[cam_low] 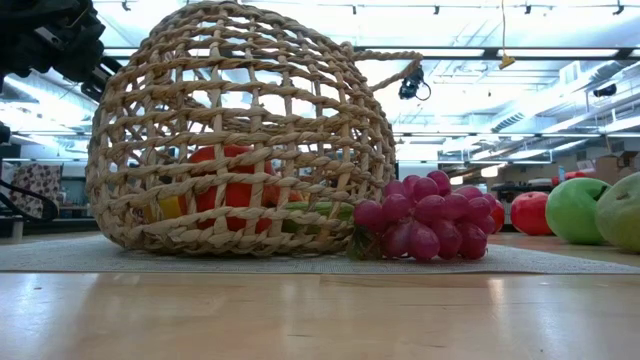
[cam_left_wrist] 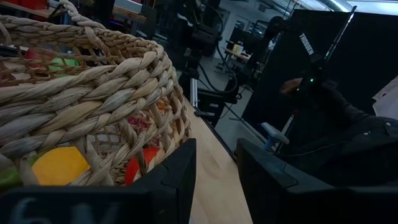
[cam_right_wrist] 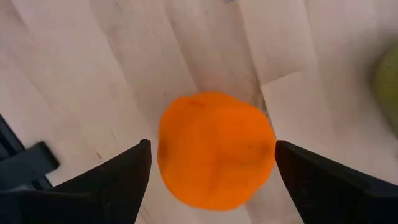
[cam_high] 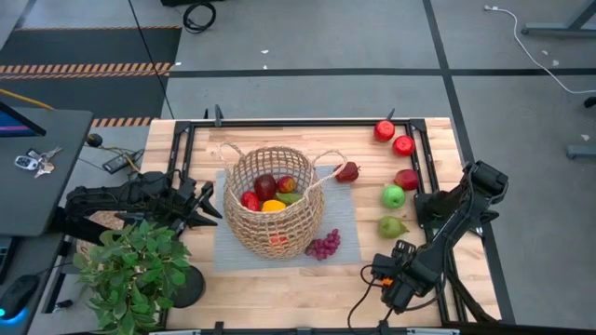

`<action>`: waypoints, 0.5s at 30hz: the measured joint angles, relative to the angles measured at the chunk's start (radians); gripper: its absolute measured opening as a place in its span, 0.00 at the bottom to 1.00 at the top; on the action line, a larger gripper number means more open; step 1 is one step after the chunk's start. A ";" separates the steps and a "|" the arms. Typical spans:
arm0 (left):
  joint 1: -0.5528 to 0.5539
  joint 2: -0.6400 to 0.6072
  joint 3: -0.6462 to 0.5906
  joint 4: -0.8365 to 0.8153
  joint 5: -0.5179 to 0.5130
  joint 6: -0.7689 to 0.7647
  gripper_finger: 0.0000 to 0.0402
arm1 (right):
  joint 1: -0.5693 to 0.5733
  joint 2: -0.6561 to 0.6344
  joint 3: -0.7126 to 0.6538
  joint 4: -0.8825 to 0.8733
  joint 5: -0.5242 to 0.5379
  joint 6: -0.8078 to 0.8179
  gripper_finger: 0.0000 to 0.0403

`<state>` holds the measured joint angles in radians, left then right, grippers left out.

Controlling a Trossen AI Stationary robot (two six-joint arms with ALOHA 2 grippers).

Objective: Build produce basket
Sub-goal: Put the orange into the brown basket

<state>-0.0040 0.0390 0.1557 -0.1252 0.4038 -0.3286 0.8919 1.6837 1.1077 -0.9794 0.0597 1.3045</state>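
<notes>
The wicker basket (cam_high: 273, 200) stands upright on a grey mat (cam_high: 343, 216), with several fruits inside (cam_high: 270, 191). An orange (cam_right_wrist: 216, 149) lies on the bare wood near the table's front right. My right gripper (cam_high: 388, 282) hangs over it, pointing down and open. One finger (cam_right_wrist: 127, 180) stands on each side of the orange, and wood shows between this finger and the fruit. My left gripper (cam_left_wrist: 216, 180) waits level, close to the basket's left wall (cam_left_wrist: 93, 93). Its fingers stand a little apart with nothing between them. I cannot tell whether it touches the wall.
Purple grapes (cam_high: 324, 245) lie on the mat's near right corner against the basket. A dark red fruit (cam_high: 347, 172) lies on the mat's far right. Red apples (cam_high: 384, 130) (cam_high: 403, 145), a green apple (cam_high: 393, 196) and a pear (cam_high: 391, 226) lie along the right side. A potted plant (cam_high: 130, 270) stands front left.
</notes>
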 joint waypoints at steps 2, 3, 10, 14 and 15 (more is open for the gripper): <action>0.000 0.000 0.000 0.000 0.000 0.000 0.30 | 0.002 0.000 -0.011 0.022 0.000 -0.010 0.86; 0.000 0.000 0.000 0.000 0.000 0.000 0.30 | 0.003 0.000 -0.016 0.025 0.000 -0.022 0.86; 0.000 0.000 0.000 0.000 0.000 0.000 0.30 | 0.003 -0.002 -0.063 0.075 0.000 -0.022 0.86; 0.000 0.000 0.000 0.000 0.000 0.000 0.30 | 0.003 -0.004 -0.092 0.108 0.009 -0.017 0.86; 0.000 0.000 0.000 0.000 0.000 0.000 0.30 | 0.003 -0.004 -0.096 0.113 0.010 -0.012 0.86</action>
<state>-0.0040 0.0387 0.1558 -0.1253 0.4042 -0.3286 0.8944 1.6795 1.0115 -0.8667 0.0696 1.2923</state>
